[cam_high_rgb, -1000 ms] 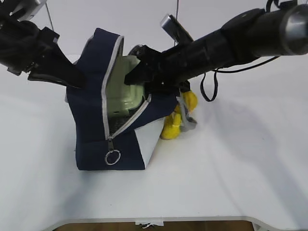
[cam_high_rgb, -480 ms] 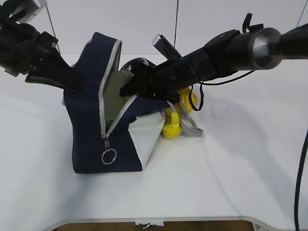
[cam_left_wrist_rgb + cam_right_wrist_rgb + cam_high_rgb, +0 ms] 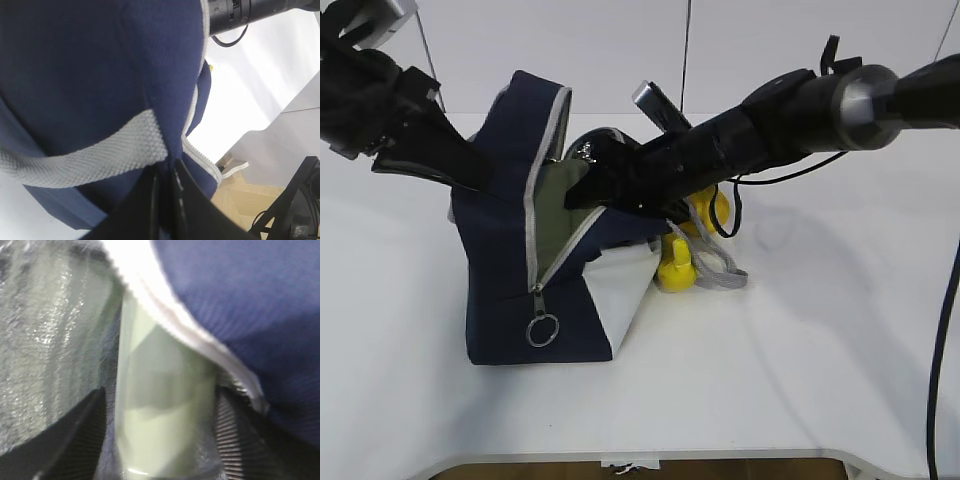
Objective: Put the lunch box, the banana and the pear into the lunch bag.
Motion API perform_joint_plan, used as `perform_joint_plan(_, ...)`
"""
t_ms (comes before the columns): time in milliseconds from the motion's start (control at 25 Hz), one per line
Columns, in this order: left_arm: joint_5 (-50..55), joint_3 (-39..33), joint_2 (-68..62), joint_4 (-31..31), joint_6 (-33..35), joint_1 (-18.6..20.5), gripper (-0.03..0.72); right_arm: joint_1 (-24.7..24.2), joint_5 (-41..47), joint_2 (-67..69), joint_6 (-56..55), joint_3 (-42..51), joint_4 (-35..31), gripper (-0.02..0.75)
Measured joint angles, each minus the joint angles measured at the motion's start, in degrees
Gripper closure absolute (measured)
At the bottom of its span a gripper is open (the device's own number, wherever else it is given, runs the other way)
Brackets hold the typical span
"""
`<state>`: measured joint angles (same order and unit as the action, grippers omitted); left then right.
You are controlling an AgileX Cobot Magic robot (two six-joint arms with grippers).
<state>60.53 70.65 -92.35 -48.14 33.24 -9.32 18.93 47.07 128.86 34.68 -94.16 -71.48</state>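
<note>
Gripper of the left arm [image 3: 470,170] is seen in the exterior view pressed together on the navy fabric of the lunch bag [image 3: 500,270], at its upper left edge; the flap is held up in this way, so that the zippered mouth is kept wide for loading. The right gripper [image 3: 582,185] is reached into this mouth, and the sage-green lid of the lunch box [image 3: 552,205] is visible inside the opening. The pear [image 3: 676,268] and, it seems, the banana [image 3: 712,212] are left on the tabletop [image 3: 800,340] just behind the bag, partly hidden by the arm and by a grey handle [image 3: 718,268]; which yellow shape is which cannot be told with certainty.

From the left wrist view, the two fingers are shown closed together on the bag cloth just below the grey webbing handle, and the bag's upper edge is held up by this pinch.

From the right wrist view, the lunch box [image 3: 160,410] is seen standing between the two dark pads [image 3: 65,435], deep in the silver lining under the zipper edge. The jaws are apart at box width; whether the box is gripped or already freed cannot be told, because the picture is blurred.
</note>
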Motion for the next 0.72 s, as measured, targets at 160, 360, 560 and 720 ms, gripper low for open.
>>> perform_joint_plan(160, 0.0, 0.0, 0.0, 0.0, 0.0, 0.0, 0.693, 0.0, 1.82, 0.0, -0.13, -0.12, -0.5, 0.23)
perform_joint_plan(360, 0.21, 0.0, 0.0, 1.16, 0.0, 0.0, 0.694, 0.0, 2.66, -0.82, -0.23, -0.12, 1.01, 0.204)
perform_joint_plan(560, 0.43, 0.0, 0.0, 1.44, 0.0, 0.0, 0.693, 0.0, 3.57, -4.85, -0.97, -0.12, 5.85, 0.199)
perform_joint_plan(720, 0.43, 0.0, 0.0, 1.44, 0.0, 0.0, 0.694, 0.0, 4.02, -8.4, -4.04, -1.19, 13.28, 0.198)
